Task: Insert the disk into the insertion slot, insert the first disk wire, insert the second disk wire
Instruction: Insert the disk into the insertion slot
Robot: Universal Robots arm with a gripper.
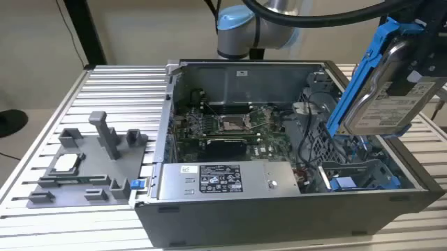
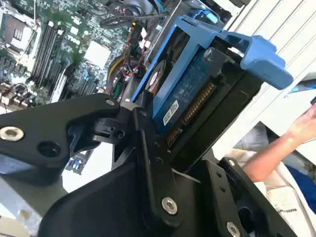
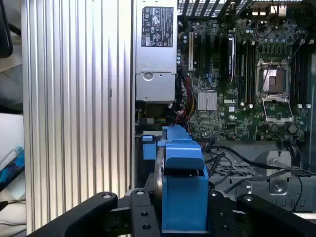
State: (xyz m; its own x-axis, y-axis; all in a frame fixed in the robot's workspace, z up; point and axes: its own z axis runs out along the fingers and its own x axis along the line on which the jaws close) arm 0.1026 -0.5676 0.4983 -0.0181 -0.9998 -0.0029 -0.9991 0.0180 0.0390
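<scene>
My gripper (image 1: 411, 70) is shut on the disk (image 1: 386, 107), a silver drive with a white label in a blue carrier frame (image 1: 359, 78). It hangs tilted, nearly on edge, above the open computer case at the exterior view's right. Both wrist views show the black fingers (image 2: 148, 148) clamping the blue frame (image 3: 182, 170) and the drive's underside (image 2: 187, 91). The insertion slot (image 1: 363, 177), a grey metal bay with blue tabs, lies below the disk in the case's near right corner. Black cables (image 3: 232, 158) lie loose beside the bay; which are the disk wires I cannot tell.
The grey power-supply box (image 1: 223, 180) sits along the case's front, with the motherboard (image 1: 223, 125) behind it. A grey fixture plate (image 1: 91, 162) lies on the slatted table (image 1: 119, 94) at the exterior view's left. A person's arm (image 2: 281, 143) is beside the table.
</scene>
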